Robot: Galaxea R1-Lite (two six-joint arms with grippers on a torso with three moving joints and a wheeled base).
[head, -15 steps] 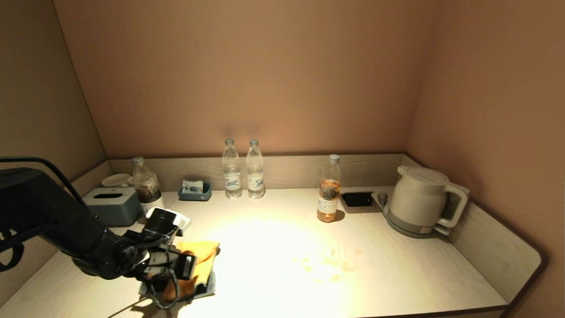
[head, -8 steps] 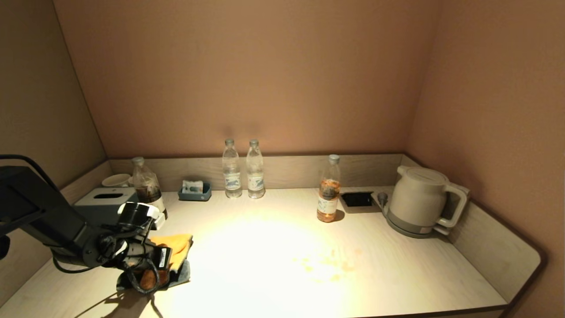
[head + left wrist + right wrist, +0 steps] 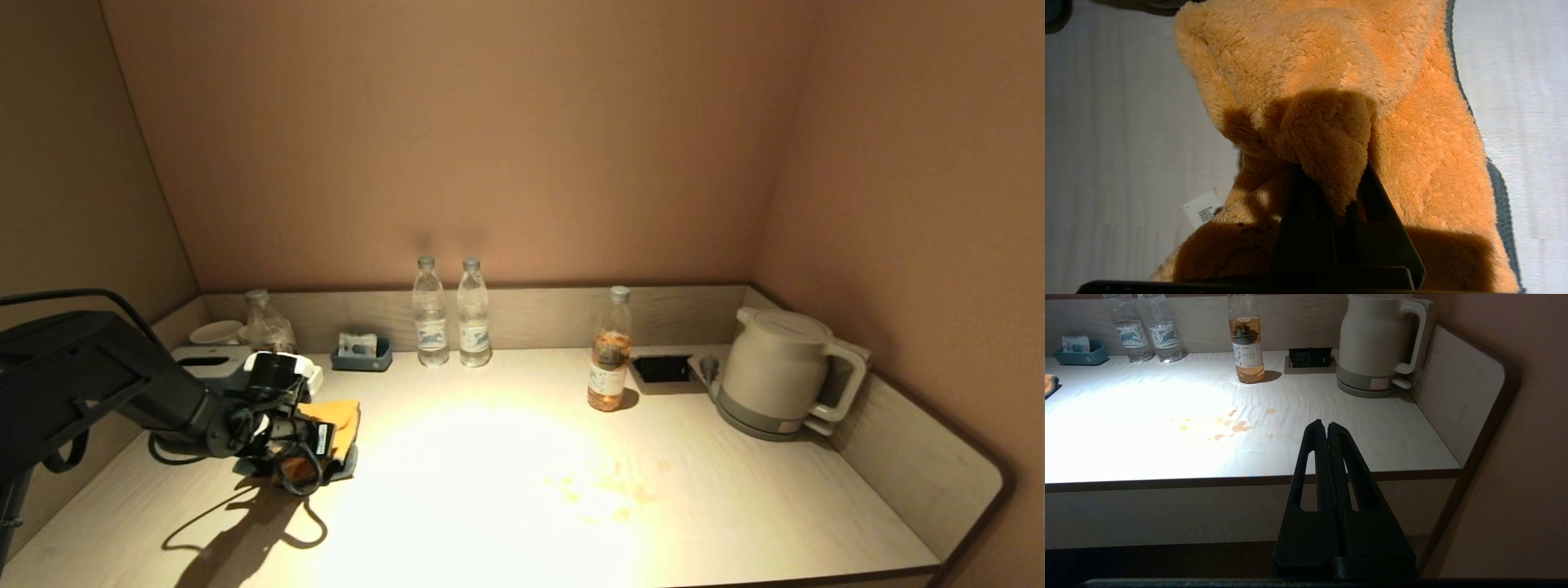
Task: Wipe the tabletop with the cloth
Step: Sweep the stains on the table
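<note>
Left hand [image 3: 1345, 192] is clamped on a pinched-up fold of the cloth [image 3: 1331, 122], its two dark fingers [image 3: 1306, 220] squeezed together with orange pile bulging out between them. From the head view this hand [image 3: 314, 449] sits low at the left of the surface [image 3: 506, 490], and the cloth [image 3: 341, 420] lies bunched under and just beyond it, its dark grey-blue backing showing along the edge. The rest of the cloth rests on the pale wood-grain top, with a small white label peeking out at one side.

By the look of it the cloth is light, soft and floppy: it folds rather than holds a shape, so a grip on a raised ridge near its middle, like this one, seems the sound place to take it. The fuzzy pile should drag rather than slide, and nothing about it is fragile.

Right hand [image 3: 1327, 428] hangs off the front edge of the surface, fingers pressed together and holding nothing.

Orange-brown spill marks [image 3: 608, 486] dot the surface well apart from the cloth, nearer the middle. Behind them a bottle [image 3: 608, 355] stands upright, partly filled with amber liquid. Two clear water bottles [image 3: 451, 314] stand side by side against the back rim. A small blue-grey tray [image 3: 361, 353] holds a pale packet. A pale kettle [image 3: 775, 371] sits on its base at the right, lid down, contents hidden. Another bottle [image 3: 265, 327], a white cup [image 3: 216, 332] and a tissue box [image 3: 204, 358] crowd the far left corner behind the arm.
</note>
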